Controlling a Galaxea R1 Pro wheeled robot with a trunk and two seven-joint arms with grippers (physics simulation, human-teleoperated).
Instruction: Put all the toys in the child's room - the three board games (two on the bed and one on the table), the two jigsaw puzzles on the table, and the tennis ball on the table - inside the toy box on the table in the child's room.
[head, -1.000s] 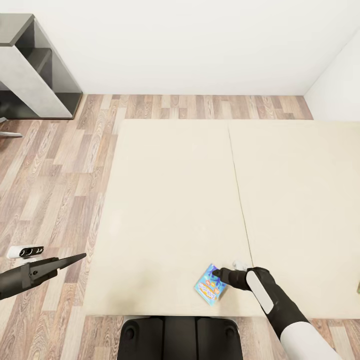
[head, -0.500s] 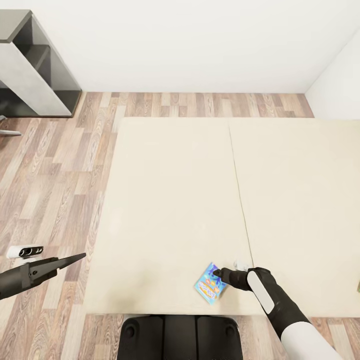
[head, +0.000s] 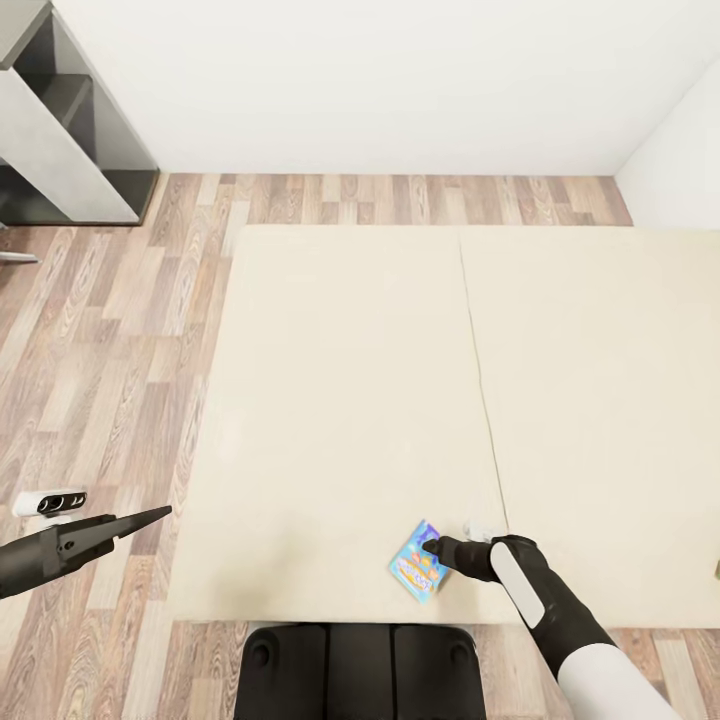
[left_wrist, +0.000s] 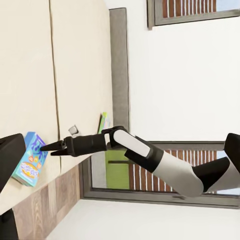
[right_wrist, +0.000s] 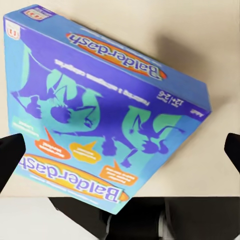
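A flat blue board game box printed with purple and green figures and an orange "Balderdash" banner (head: 420, 561) lies on the large low bed with a plain cream two-part mattress (head: 350, 400), near the bed's front edge and just left of the seam between the two mattress halves. In the right wrist view the same box (right_wrist: 107, 107) sits face up and turned at an angle, with the two black fingertips (right_wrist: 11, 155) standing wide apart at the picture's opposite edges and the box between them; the fingers are spread and not clamped on it.

In the head view the right gripper (head: 432, 547) on its black and white arm reaches over the bed with its tip at the box's right edge. Whether it actually touches the box is hard to say from this angle. The left wrist view shows that gripper (left_wrist: 50, 147) from the side, its dark tip pointing at the box (left_wrist: 31, 159), with a thin green-edged box (left_wrist: 103, 122) farther along the mattress near a grey headboard.

The left gripper (head: 140, 521) hangs over the wood-plank floor (head: 100, 350) left of the bed, its dark fingers spread wide apart. A grey open shelf unit (head: 60, 130) stands against the white wall at the upper left.
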